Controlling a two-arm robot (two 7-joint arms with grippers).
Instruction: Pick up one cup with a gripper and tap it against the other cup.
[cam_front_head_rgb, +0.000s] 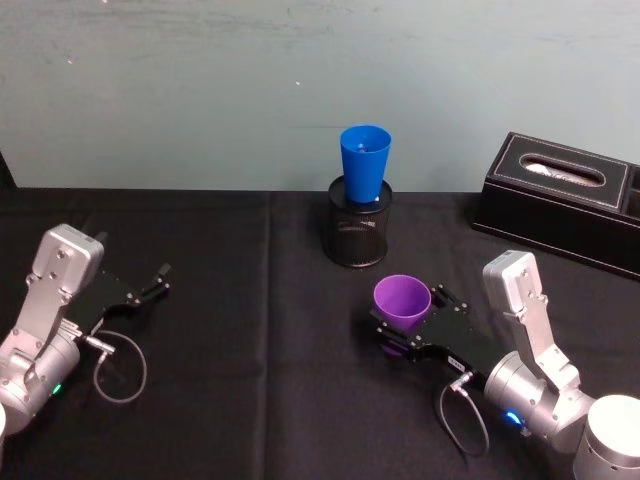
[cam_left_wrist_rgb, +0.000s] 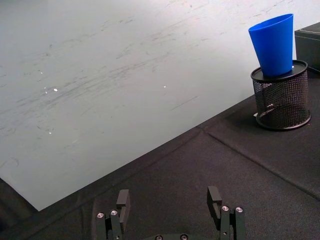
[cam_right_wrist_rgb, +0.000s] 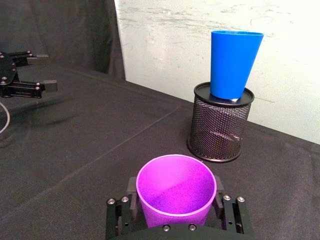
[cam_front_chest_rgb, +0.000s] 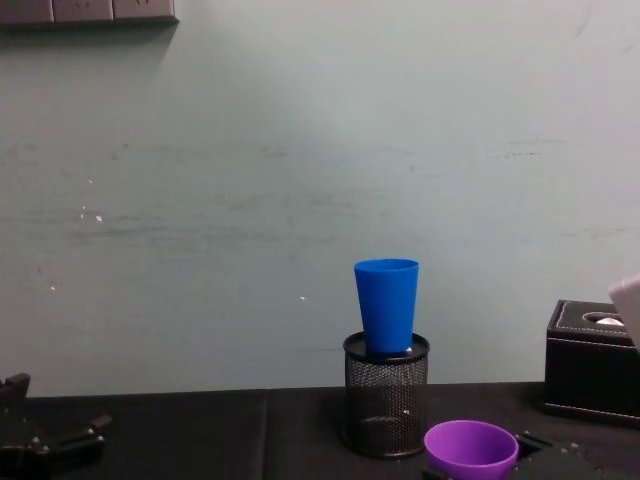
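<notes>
The purple cup (cam_front_head_rgb: 402, 298) sits upright between the fingers of my right gripper (cam_front_head_rgb: 407, 310), low over the black cloth at the front right. In the right wrist view the fingers (cam_right_wrist_rgb: 131, 189) are at both sides of the purple cup (cam_right_wrist_rgb: 176, 200); the gripper is still closing and does not grip it yet. The blue cup (cam_front_head_rgb: 364, 165) stands upright on top of a black mesh pen holder (cam_front_head_rgb: 357, 235), farther back and slightly left of the purple cup, with a clear gap between them. The blue cup (cam_front_chest_rgb: 387, 305) rises well above the purple cup (cam_front_chest_rgb: 471, 447). My left gripper (cam_front_head_rgb: 160, 280) rests open at the far left.
A black tissue box (cam_front_head_rgb: 565, 200) stands at the back right. The table is covered with a black cloth (cam_front_head_rgb: 250, 350), and a pale wall (cam_front_head_rgb: 200, 90) runs right behind the pen holder. A cable loops beside each arm.
</notes>
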